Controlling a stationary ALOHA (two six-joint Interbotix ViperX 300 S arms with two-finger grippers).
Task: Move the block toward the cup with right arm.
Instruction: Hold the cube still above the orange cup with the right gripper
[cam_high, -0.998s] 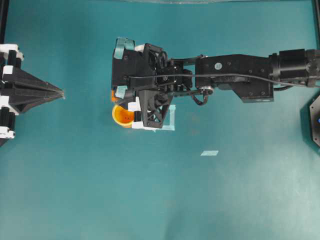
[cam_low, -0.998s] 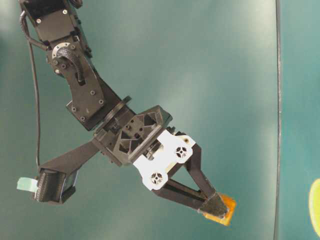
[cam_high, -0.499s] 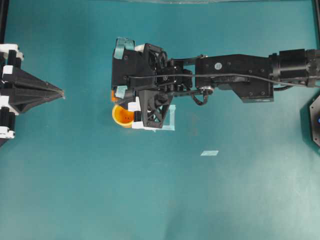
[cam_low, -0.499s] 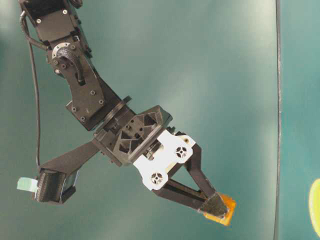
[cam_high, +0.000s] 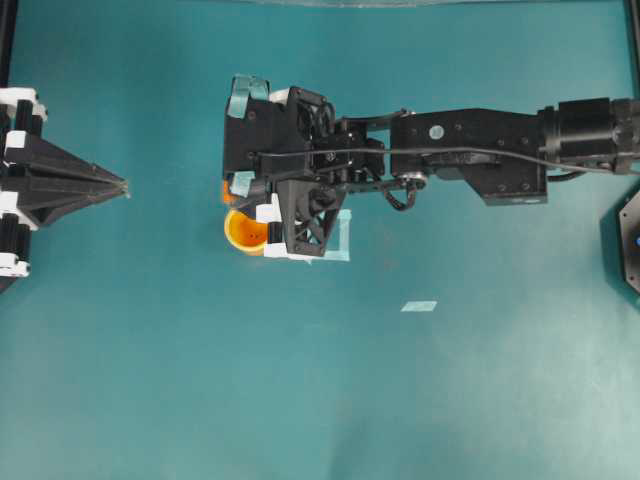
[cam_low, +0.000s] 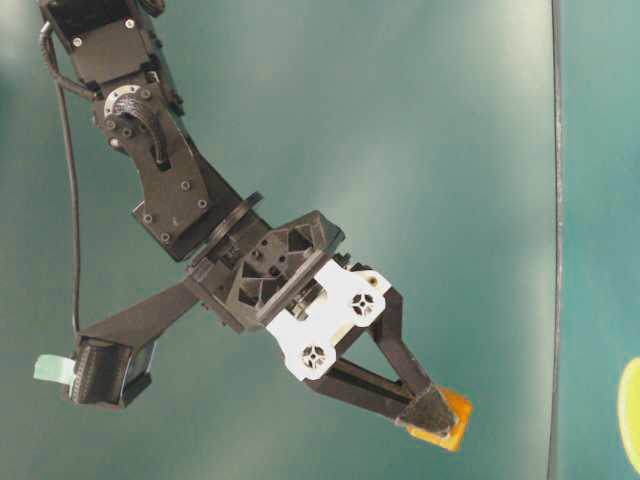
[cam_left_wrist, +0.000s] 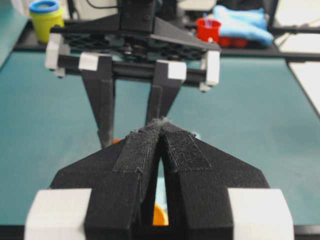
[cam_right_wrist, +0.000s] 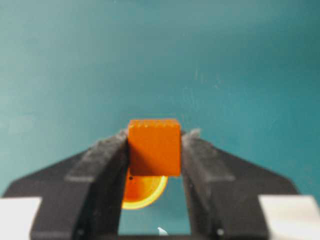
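Note:
The orange block (cam_right_wrist: 154, 147) is clamped between the black pads of my right gripper (cam_right_wrist: 154, 141), which is shut on it. In the table-level view the block (cam_low: 446, 420) hangs at the gripper's (cam_low: 428, 412) fingertips, off the surface. The yellow-rimmed cup (cam_right_wrist: 145, 192) shows under and just behind the block. From overhead, the right arm (cam_high: 470, 150) covers most of the block, and the cup (cam_high: 245, 232) peeks out at its lower left. My left gripper (cam_high: 125, 187) sits far to the left, shut and holding nothing (cam_left_wrist: 161, 123).
A pale tape square (cam_high: 341, 240) lies partly under the right wrist, and a small tape piece (cam_high: 419, 306) lies on the teal table lower right. Beyond the table's far edge stand a yellow tub with a blue lid (cam_left_wrist: 45, 17) and a red cup (cam_left_wrist: 208, 29).

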